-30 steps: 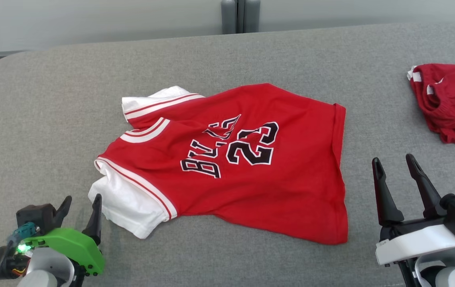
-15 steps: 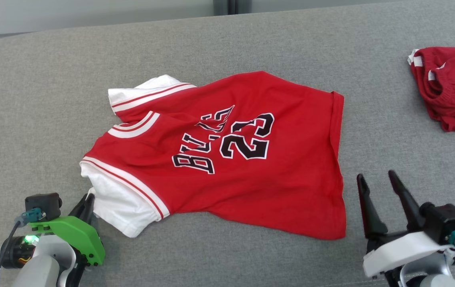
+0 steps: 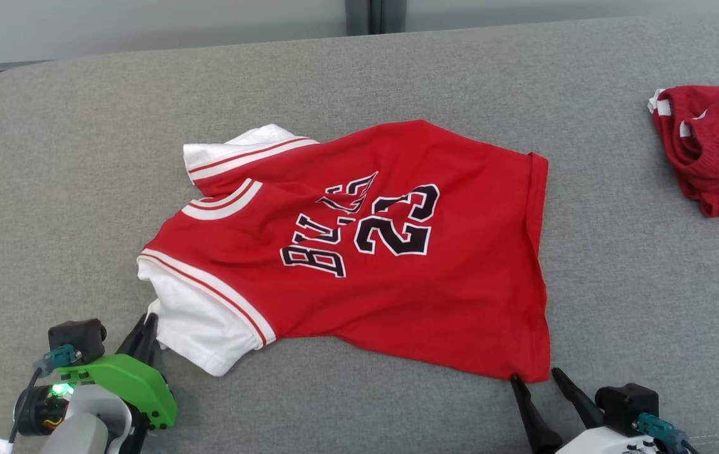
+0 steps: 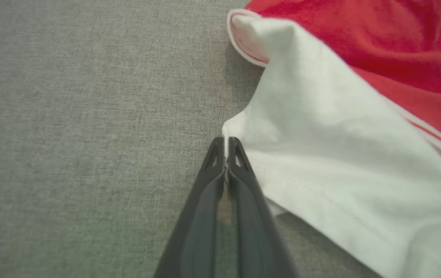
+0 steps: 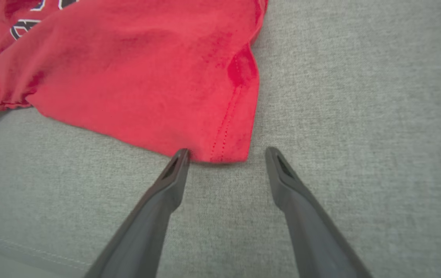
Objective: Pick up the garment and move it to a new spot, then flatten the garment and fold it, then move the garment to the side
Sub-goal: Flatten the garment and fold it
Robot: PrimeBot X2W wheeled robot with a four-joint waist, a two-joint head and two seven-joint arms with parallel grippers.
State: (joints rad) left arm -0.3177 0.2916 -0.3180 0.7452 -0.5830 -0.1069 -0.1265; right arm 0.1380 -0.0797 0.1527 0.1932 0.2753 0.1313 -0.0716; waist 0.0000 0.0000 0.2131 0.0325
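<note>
Two pincers sit at the near edge of a red basketball jersey [image 3: 365, 252] that lies spread, a little rumpled, on a grey woven fabric surface [image 3: 69, 157].

We see the left pincer [image 4: 226, 141] closed tight, its dark fingers pressed together. A sliver of the jersey's white sleeve [image 4: 320, 154] is nipped between the tips. The rest of the sleeve fans out ahead and to the right of those tips, and bare grey weave runs off to their left.

The right pincer [image 5: 227, 151] stands wide apart and holds nothing. The jersey's lower hem corner [image 5: 232, 127] lies just ahead of it, in line with the gap between the fingers. The inner fingertip sits right at the hem's edge, though we cannot tell whether it touches. The red body, with its black "23" and lettering, stretches ahead and to the left of this pincer.

Far ahead and to the right of the right pincer, well apart from the jersey, a second red garment [image 3: 718, 151] lies bunched. A stitched seam [image 5: 31, 247] crosses the surface behind the right pincer's tips.

Beyond the surface's far edge, which rounds off at the left, we see a pale wall [image 3: 145, 25] and a dark upright post [image 3: 375, 14].
</note>
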